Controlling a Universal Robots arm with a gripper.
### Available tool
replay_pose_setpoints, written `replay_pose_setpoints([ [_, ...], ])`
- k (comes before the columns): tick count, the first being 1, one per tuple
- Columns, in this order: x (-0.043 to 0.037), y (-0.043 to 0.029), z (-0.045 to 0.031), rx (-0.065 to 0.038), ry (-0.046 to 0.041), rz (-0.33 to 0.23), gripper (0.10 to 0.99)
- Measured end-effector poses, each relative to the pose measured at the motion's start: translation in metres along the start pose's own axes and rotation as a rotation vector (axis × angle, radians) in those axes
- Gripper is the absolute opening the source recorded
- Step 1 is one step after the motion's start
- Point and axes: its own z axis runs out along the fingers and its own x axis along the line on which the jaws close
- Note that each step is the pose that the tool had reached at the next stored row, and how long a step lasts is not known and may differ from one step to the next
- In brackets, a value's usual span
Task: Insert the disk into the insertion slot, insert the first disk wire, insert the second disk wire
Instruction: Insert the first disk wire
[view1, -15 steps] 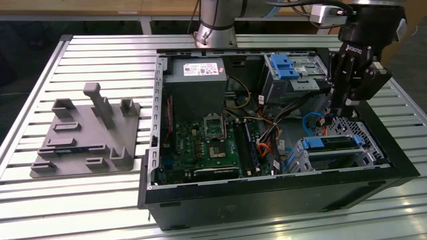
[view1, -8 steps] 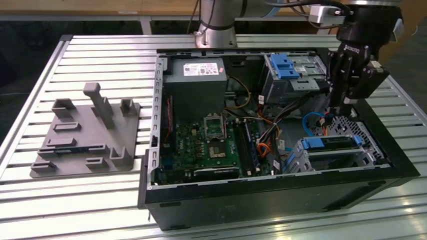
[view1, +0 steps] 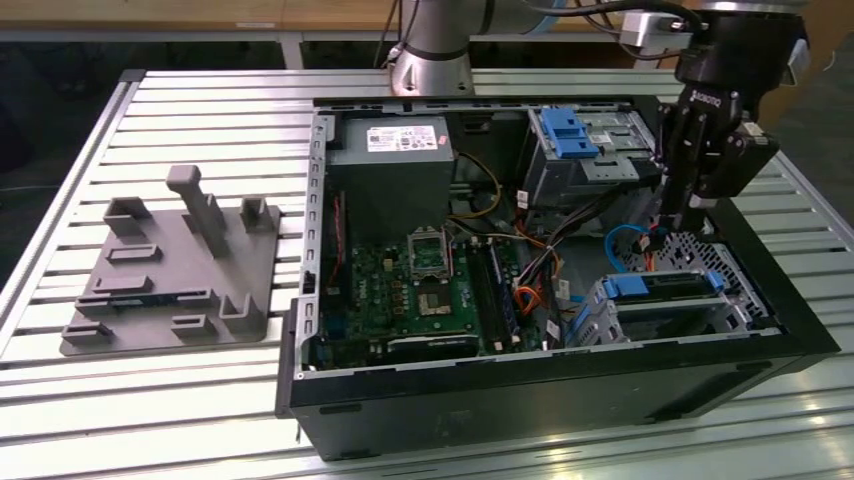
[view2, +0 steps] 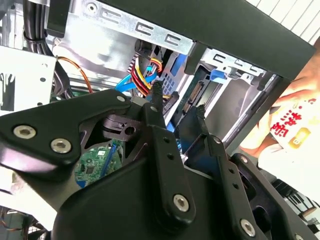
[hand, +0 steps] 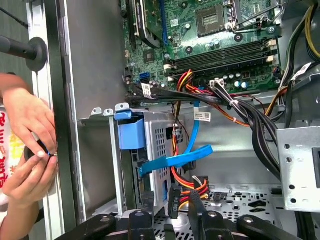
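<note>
- As the disk (view1: 661, 286) sits in the slot (view1: 678, 322), the gripper (view1: 663, 230) hangs just beside it;
- fingers (hand: 195, 202) are parted, straddling a wire plug (hand: 175, 196) (not clamped, I'd say);
- disk's long axis seems to run across the exterior view; port edge apparently faces the fingers.

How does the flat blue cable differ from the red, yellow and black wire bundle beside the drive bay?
The blue cable is one flat ribbon in a single colour; the wire bundle is several thin round strands in three colours. The blue cable crosses the perforated drive bay, while the wire bundle ends in a black connector. Both lie beside that bay.
</note>
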Motion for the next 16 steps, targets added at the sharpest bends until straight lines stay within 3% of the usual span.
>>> replay_pose_setpoints([
  [12, -0.0011, 0.0019, 0.0009, 0.003, 0.0146, -0.003, 0.392],
  [15, -0.0017, 0.0020, 0.0008, 0.004, 0.0230, -0.003, 0.259],
  [16, -0.0019, 0.0020, 0.0008, 0.005, 0.0258, -0.003, 0.259],
])
